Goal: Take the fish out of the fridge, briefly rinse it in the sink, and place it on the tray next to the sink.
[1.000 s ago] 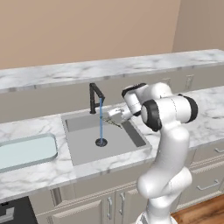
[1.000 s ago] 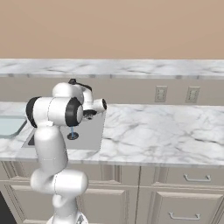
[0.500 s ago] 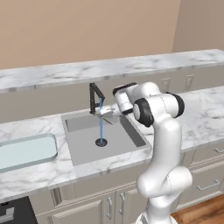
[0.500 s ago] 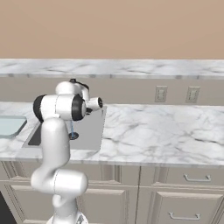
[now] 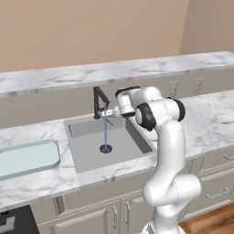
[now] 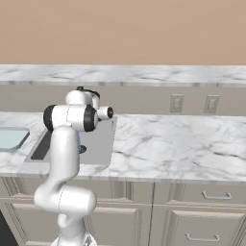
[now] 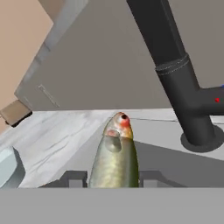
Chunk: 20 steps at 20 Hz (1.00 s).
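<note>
Hand: the gripper (image 7: 113,181) is holding the fish (image 7: 114,157) tight.
Fish: sticks straight out from the hand.
Faucet (image 7: 177,74): just ahead, to the right.
Sink (image 5: 106,139): under the hand.

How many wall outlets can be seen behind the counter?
2: both on the backsplash right of the sink, side by side, one outlet nearer the arm, the other outlet further right. The arm may hide more.

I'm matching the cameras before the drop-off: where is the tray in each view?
Left base view: the tray at the left edge, left of the sink.
Right base view: left edge, mid-height.
Hand view: bottom-left corner.
Shared landmark: the sink beside it.
</note>
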Tool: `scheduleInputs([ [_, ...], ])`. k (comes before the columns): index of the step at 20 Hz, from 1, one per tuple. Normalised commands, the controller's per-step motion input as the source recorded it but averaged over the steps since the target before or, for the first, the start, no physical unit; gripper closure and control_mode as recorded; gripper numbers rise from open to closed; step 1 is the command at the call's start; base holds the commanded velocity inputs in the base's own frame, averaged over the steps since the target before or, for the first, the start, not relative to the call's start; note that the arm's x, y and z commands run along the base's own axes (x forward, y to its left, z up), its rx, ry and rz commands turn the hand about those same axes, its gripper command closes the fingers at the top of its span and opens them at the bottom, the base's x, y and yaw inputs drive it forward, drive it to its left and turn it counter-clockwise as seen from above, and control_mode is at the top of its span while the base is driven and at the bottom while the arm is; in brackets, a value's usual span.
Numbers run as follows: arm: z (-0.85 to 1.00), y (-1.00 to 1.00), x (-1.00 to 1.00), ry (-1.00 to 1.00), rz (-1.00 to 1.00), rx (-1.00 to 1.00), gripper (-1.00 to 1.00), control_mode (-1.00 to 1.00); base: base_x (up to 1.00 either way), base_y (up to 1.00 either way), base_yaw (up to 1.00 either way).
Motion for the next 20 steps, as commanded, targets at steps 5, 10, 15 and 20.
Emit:
scheduleInputs([
  [5, -0.04, -0.01, -0.68, 0.00, 0.00, 0.00, 1.00, -1.00, 0.00, 0.00, 0.00],
  [10, 0.17, -0.09, -1.00, -0.11, 0.00, 0.05, 1.00, -1.00, 0.00, 0.00, 0.00],
  [15, 0.94, 0.37, -1.00, -0.10, -0.04, -0.05, 1.00, -1.00, 0.00, 0.00, 0.00],
  [20, 0.95, 1.00, -0.84, 0.13, -0.07, -0.37, 1.00, -1.00, 0.00, 0.00, 0.00],
])
